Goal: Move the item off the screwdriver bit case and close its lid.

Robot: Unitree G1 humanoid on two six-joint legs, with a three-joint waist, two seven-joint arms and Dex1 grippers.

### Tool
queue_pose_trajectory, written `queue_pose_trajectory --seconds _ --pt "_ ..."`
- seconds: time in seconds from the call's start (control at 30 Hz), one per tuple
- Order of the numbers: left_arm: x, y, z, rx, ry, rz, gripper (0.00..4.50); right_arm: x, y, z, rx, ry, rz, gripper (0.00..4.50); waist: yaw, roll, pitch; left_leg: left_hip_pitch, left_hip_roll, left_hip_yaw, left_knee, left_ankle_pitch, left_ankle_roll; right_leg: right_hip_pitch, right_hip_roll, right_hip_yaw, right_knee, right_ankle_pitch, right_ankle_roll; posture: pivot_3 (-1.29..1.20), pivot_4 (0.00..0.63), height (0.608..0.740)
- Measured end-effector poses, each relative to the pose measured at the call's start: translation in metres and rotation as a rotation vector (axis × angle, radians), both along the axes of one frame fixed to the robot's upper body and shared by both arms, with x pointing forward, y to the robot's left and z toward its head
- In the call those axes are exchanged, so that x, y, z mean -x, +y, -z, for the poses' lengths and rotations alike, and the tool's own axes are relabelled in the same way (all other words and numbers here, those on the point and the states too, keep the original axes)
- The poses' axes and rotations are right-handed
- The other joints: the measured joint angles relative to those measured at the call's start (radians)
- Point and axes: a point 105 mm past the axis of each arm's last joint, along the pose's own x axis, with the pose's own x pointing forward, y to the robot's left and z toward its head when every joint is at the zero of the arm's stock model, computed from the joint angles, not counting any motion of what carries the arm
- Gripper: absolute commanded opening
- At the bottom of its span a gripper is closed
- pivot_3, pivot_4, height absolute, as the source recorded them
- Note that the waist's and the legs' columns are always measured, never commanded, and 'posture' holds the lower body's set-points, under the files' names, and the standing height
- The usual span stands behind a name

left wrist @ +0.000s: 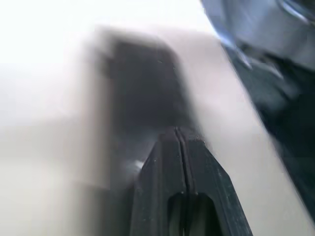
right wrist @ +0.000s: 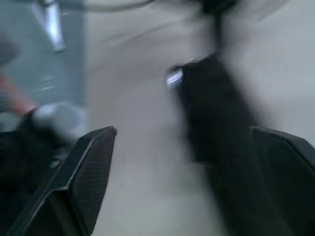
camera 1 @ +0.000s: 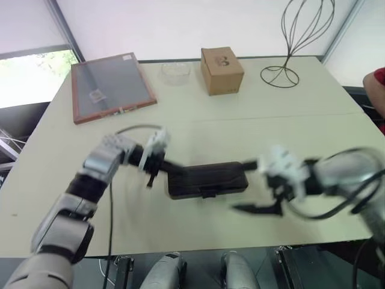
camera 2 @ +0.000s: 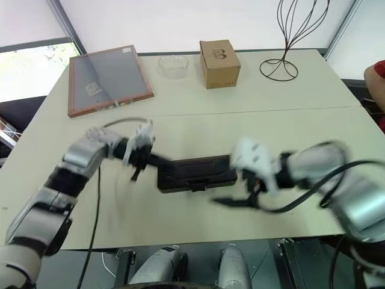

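The right gripper (camera 1: 257, 208) is a blur, fingertips indistinct. The screwdriver bit case (camera 1: 207, 179) is a dark smear in both wrist views. At the tabletop's far right corner, the wire stand (camera 1: 296, 43) is cut off on top.

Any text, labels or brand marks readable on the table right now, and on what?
Cardboard box: dark printed mark, too small to read.
Framed board: pale sticker, too blurred to read.
Screwdriver bit case: no lettering visible.
No legible text anywhere.
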Motion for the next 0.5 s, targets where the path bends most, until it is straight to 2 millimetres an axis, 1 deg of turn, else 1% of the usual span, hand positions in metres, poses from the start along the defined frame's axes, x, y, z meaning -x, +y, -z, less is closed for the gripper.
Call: queue_pose_trajectory --seconds 0.03,0.07,0.1,0.13,0.17,0.23,0.27,0.33,0.37,0.43,0.5 --pt "-0.010 0.001 -0.011 0.005 -0.053 -0.036 0.00 0.001 0.003 0.006 0.006 0.001 -0.005 3.60 -0.002 0.000 0.000 0.001 0.000 0.001 0.000 0.000 0.000 0.000 -0.001 0.000 0.000 0.001 0.001 0.00 0.150 0.740" --pt "-0.017 0.001 -0.016 -0.004 -0.094 -0.053 0.00 0.002 0.006 0.009 0.004 -0.007 -0.012 3.09 -0.004 0.000 0.000 0.001 0.000 0.001 -0.001 0.000 0.000 0.000 -0.001 0.000 0.000 0.001 0.001 0.00 0.150 0.740" --pt "-0.023 -0.002 -0.017 -0.021 -0.130 -0.060 0.00 0.002 0.010 0.012 0.001 -0.017 -0.022 2.59 -0.004 0.000 0.000 0.002 0.000 0.001 -0.001 0.000 0.000 0.000 -0.001 -0.001 0.000 0.001 0.001 0.00 0.150 0.740" --pt "-0.030 -0.006 -0.014 -0.050 -0.164 -0.065 0.00 0.004 0.015 0.015 -0.005 -0.020 -0.038 2.03 -0.004 0.000 0.000 0.002 0.000 0.001 -0.002 0.000 0.000 0.000 -0.001 -0.002 0.000 0.001 0.001 0.00 0.150 0.740" --pt "-0.033 -0.009 -0.009 -0.082 -0.182 -0.061 0.00 0.004 0.018 0.018 -0.008 -0.018 -0.047 1.57 -0.004 0.000 0.000 0.002 0.000 0.001 -0.002 0.000 0.000 0.000 -0.001 -0.002 0.000 0.001 0.001 0.00 0.150 0.740" --pt "-0.037 -0.011 0.006 -0.152 -0.206 -0.047 0.00 0.004 0.022 0.021 -0.006 -0.020 -0.051 0.45 -0.007 -0.001 0.000 0.002 0.000 0.001 -0.002 0.000 0.000 0.000 -0.001 -0.002 0.000 0.001 0.001 0.00 0.150 0.740" --pt "-0.038 -0.012 0.016 -0.194 -0.212 -0.033 0.00 0.002 0.023 0.023 -0.001 -0.026 -0.054 0.06 -0.007 -0.001 0.000 0.002 0.000 0.001 -0.002 0.000 0.000 0.000 -0.001 -0.002 0.000 0.001 0.002 0.00 0.150 0.740" --pt "-0.038 -0.016 0.032 -0.241 -0.197 -0.005 0.00 -0.004 0.023 0.026 0.024 -0.050 -0.045 0.06 -0.007 -0.002 0.001 0.002 0.000 0.001 -0.001 0.000 0.000 0.000 -0.001 -0.002 0.000 0.001 0.002 0.00 0.150 0.740" --pt "-0.038 -0.020 0.036 -0.257 -0.186 0.010 0.00 -0.009 0.023 0.029 0.042 -0.063 -0.036 0.06 -0.005 -0.003 0.002 0.001 0.000 0.001 -0.001 0.000 0.000 0.000 -0.001 -0.003 0.000 0.001 0.002 0.00 0.150 0.740" --pt "-0.037 -0.028 0.040 -0.296 -0.191 0.045 0.00 -0.017 0.021 0.036 0.073 -0.085 -0.011 0.06 -0.001 -0.004 0.002 0.001 -0.001 0.000 0.000 0.000 0.000 0.001 -0.002 -0.003 0.000 0.001 0.002 0.00 0.150 0.740" --pt "-0.039 -0.035 0.038 -0.327 -0.226 0.067 0.00 -0.021 0.021 0.040 0.089 -0.098 0.001 0.06 -0.003 -0.004 0.002 0.001 -0.001 0.000 -0.001 0.000 0.000 0.001 -0.002 -0.003 0.000 0.001 0.002 0.00 0.150 0.740"
